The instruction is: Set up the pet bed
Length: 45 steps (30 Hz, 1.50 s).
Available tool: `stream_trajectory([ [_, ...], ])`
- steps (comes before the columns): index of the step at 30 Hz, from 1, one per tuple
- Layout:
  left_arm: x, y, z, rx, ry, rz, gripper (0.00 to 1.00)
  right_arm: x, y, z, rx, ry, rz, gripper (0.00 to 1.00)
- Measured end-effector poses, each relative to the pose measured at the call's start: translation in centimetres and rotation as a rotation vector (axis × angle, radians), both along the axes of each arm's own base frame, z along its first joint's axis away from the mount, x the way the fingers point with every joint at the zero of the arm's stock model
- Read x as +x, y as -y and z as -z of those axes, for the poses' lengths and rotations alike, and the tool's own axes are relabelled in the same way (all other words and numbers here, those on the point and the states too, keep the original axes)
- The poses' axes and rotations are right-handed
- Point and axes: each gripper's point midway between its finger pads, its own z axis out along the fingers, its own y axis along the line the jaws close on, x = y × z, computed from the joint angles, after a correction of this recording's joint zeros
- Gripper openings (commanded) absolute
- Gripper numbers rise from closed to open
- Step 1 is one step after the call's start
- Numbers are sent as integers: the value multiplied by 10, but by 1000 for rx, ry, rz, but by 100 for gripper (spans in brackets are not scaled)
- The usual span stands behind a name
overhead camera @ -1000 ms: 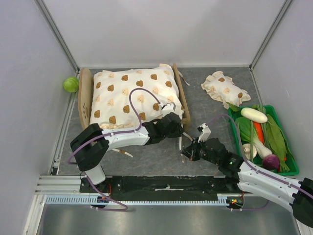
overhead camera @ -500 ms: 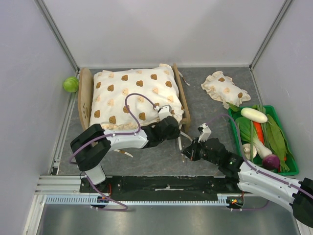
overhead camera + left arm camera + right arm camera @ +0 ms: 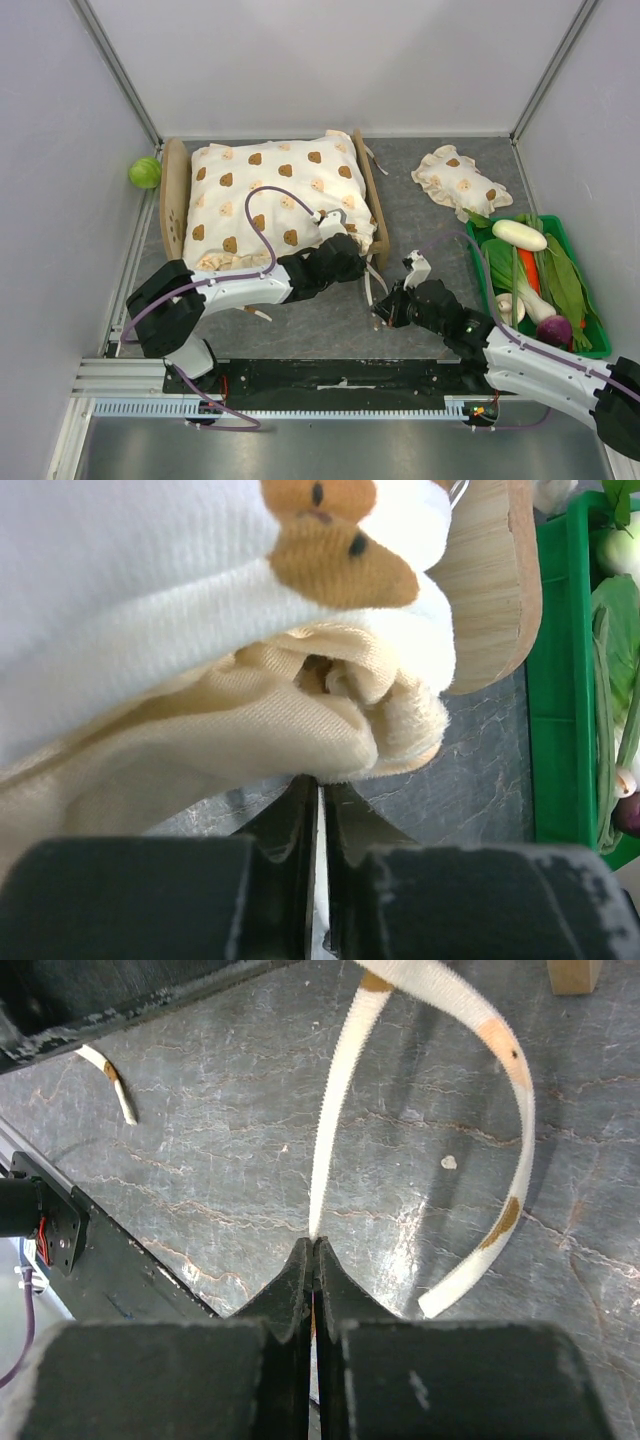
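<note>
The left claw [image 3: 320, 785] sat nearly closed at a corner of the cushion [image 3: 200, 610] (grip unclear); the right claw [image 3: 314, 1245] pinched a tie strap [image 3: 335, 1130].

Both arms reach forward low, left gripper [image 3: 320, 792] and right gripper [image 3: 315, 1252] pinched closed.

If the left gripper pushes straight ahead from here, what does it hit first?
The cushion's bunched corner, just ahead of the left gripper, jaws nearly closed; it may already touch. The bed's wooden frame sits beyond.
</note>
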Motion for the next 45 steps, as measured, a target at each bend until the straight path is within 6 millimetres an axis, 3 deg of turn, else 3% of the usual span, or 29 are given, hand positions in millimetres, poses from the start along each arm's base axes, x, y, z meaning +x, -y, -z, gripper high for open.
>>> stream_trajectory([
  [7,-4,-5,3,33,-7,18,2,3,2,-3,1,14,20,0],
  [13,-15,-13,6,100,-16,93,2,13,0,-21,25,42,48,0],
  [18,-25,-17,-3,137,-10,172,2,30,1,-29,10,50,98,0],
  [27,-31,-16,-14,198,9,273,2,73,30,-28,-19,32,265,0],
  [34,-35,-22,-13,229,3,294,2,88,24,-47,-35,74,251,0],
  [38,-34,-23,-25,210,20,292,2,88,23,-51,-84,100,201,0],
  [45,-24,-20,-57,157,65,278,2,74,30,-30,-254,69,64,0],
])
